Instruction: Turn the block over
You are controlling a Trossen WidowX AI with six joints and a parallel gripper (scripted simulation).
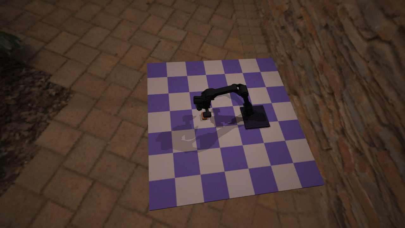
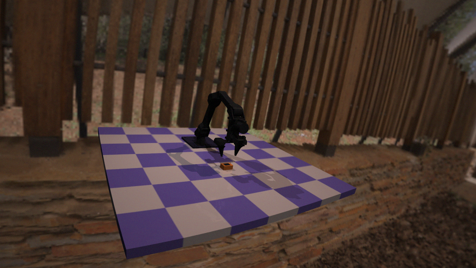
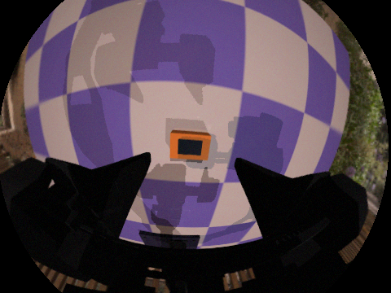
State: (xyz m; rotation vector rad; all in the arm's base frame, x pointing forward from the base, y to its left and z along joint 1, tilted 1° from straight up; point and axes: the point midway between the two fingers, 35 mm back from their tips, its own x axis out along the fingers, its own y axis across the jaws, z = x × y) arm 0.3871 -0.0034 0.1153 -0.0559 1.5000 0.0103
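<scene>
Brown brick paving (image 1: 118, 25), wooden slat fence (image 2: 176, 63), green leaves (image 1: 8, 42)

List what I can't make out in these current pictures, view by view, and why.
- Underside of the orange block: in every view, turned down against the table.
- Block's right part: top view, behind the claw.
- Fine detail in the dark mark: exterior view, too small.
- Outer scene: wrist view, cut off by the round image edge.

Open air above the block (image 2: 226, 166) (image 3: 190, 146)

Black jointed arm, dark square base (image 1: 264, 123) (image 2: 187, 140), tapered fingers (image 1: 207, 114) (image 2: 228, 155)
</scene>
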